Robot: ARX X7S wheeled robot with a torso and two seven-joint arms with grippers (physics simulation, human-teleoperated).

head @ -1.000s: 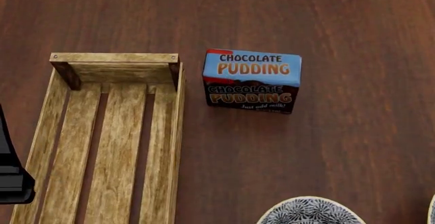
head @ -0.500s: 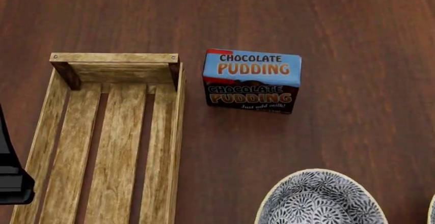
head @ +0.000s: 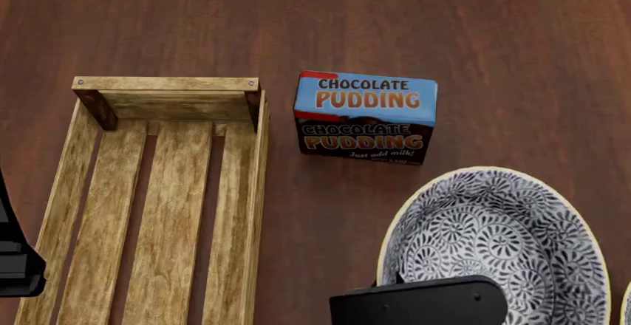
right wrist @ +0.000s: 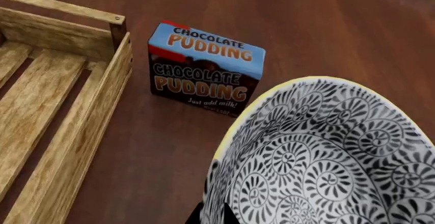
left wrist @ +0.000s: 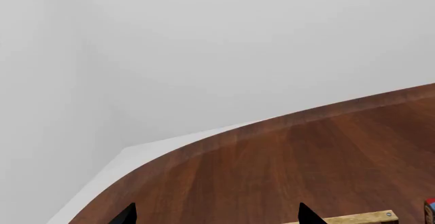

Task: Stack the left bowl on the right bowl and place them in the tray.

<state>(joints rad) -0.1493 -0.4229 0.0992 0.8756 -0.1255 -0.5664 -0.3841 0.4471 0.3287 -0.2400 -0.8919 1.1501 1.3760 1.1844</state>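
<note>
**Bowl lifted, heading for the other bowl**

Since a second ago the patterned bowl (head: 493, 247) has swung up from the bottom edge of our head view and now fills its lower right corner, and the black body of our right gripper (right wrist: 212, 215) has come into sight beneath it. Nearest us, that claw pinches the bowl's rim, one finger inside and one outside as far as the right wrist view shows, so we read it as clamped on the bowl. This is one bowl, not yet nested; a pale sliver of the other shows at the far right edge. Just beyond the bowl stands the chocolate pudding box (head: 365, 117), upright and apart from it. Left of that lies the tray (head: 162, 85), nothing in it. Our left gripper (left wrist: 216, 218) shows two dark tips set apart over bare table (left wrist: 319, 158), holding nothing.

We judge the carrying step is in hand. Next we need to travel right over the other bowl, then lower.
</note>
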